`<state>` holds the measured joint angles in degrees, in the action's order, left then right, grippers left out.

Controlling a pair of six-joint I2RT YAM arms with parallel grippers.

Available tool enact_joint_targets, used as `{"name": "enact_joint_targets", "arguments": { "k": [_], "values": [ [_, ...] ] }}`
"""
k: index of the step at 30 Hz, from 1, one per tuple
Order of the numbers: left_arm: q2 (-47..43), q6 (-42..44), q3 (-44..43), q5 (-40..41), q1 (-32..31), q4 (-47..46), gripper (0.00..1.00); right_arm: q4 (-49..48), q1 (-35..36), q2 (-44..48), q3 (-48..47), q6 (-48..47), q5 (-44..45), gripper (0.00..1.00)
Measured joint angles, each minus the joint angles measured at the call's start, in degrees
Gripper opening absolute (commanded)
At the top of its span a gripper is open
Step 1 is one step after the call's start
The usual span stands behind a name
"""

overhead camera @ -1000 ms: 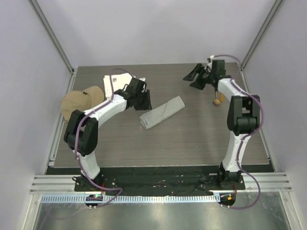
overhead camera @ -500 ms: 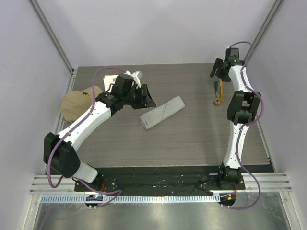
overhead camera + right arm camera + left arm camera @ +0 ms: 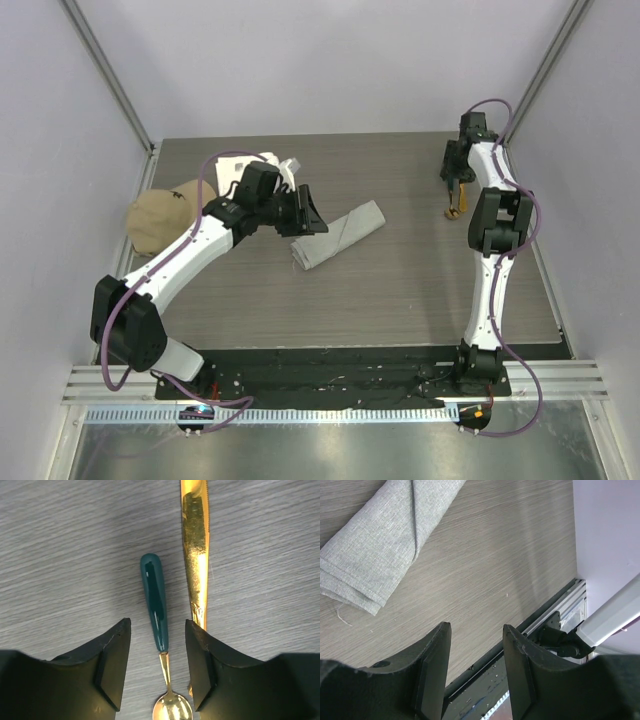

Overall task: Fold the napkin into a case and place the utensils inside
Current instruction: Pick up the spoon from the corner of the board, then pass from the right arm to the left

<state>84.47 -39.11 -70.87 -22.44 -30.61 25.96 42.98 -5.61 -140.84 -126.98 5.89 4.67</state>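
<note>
Two hands have moved. Overhead: left hand (image 3: 308, 215) now just left of the napkin (image 3: 340, 232), nearer than before; right hand (image 3: 456, 168) lowered over the utensils (image 3: 455, 205), well right of it. Left wrist—fingers (image 3: 431, 675) spread, empty, napkin ahead. Right wrist—fingers spread, straddling the teal-handled spoon (image 3: 155, 605) without touching.

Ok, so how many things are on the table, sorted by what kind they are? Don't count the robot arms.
Cloths: 2 (grey folded napkin, white towel)
Caps: 1 (tan cap)
Utensils: 2 that I can tell apart (teal-handled spoon, gold knife)
Total: 5
</note>
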Motion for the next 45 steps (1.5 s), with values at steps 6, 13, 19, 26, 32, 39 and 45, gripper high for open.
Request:
{"name": "enact_joint_targets", "arguments": {
  "k": [6,13,19,26,32,39,45],
  "values": [
    [0.0,0.0,0.0,-0.3,0.0,-0.4,0.50,-0.9,0.7,-2.4,-0.3,-0.8,2.4,0.46],
    [0.2,0.0,1.8,-0.1,-0.3,-2.2,0.62,-3.0,3.1,-3.5,-1.3,-2.2,6.4,0.06],
    [6.3,-1.4,5.7,3.3,-3.5,-13.8,0.65,-4.5,6.3,-3.1,0.1,0.1,9.8,0.01],
    [24.8,-2.9,0.3,5.7,-7.6,-25.0,0.66,-6.1,8.1,6.4,15.3,8.1,5.0,0.01],
    [36.6,-3.1,-14.5,6.0,-11.3,-26.3,0.68,-9.0,8.2,17.6,32.8,13.6,-2.2,0.01],
    [39.6,-4.3,-22.3,6.4,-14.3,-25.7,0.70,-15.6,8.3,34.6,51.3,20.6,-8.3,0.01],
    [41.9,-6.0,-24.0,3.4,-15.4,-24.5,0.70,-21.2,9.4,47.9,59.5,26.3,-10.9,0.01]
  ]
}}
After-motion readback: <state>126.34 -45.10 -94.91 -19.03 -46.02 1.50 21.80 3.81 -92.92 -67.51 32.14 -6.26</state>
